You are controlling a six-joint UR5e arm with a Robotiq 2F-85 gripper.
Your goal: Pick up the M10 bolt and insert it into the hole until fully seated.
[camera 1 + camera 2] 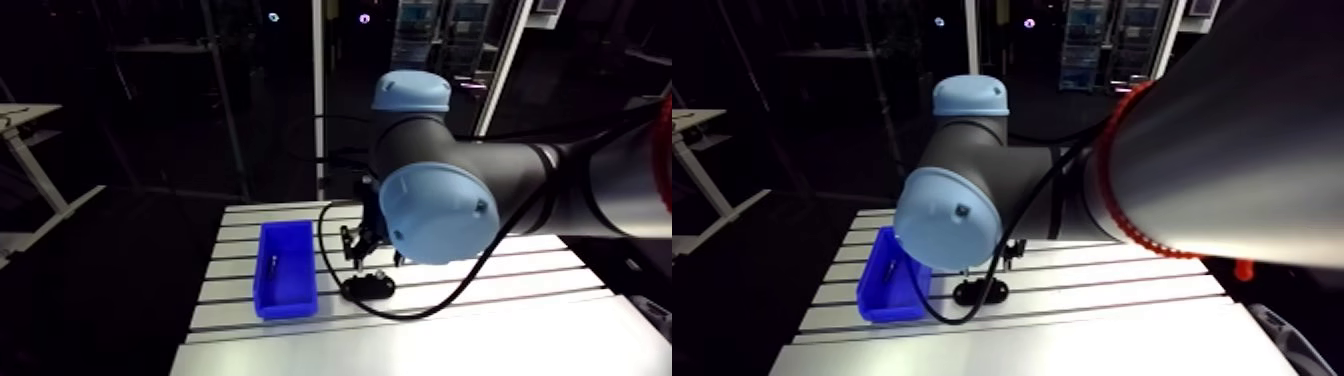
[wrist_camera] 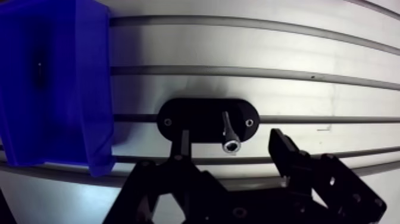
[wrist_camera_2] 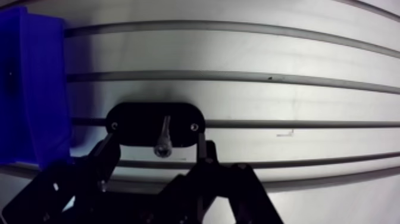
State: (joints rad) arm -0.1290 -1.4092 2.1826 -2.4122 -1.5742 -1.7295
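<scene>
Midway between the table's (image 2: pixel 309 47) edges, the bolt (image 2: pixel 228 132) stood in the black plate (image 2: pixel 190 119), shank showing, so maybe not fully down. The gripper (image 2: pixel 231 152) was spread apart, not touching it.

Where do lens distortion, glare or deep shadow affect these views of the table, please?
Wrist view: the straight slots look bowed, a wide-angle effect; the bolt glints at its head, and the blue bin is in deep shadow inside. Arm view: the table glares white along its near edge.

We meet the blue bin (image 1: pixel 285 305) by the table's (image 1: pixel 540 300) left edge, near the black plate (image 1: pixel 358 290); rightward, open passage.
</scene>
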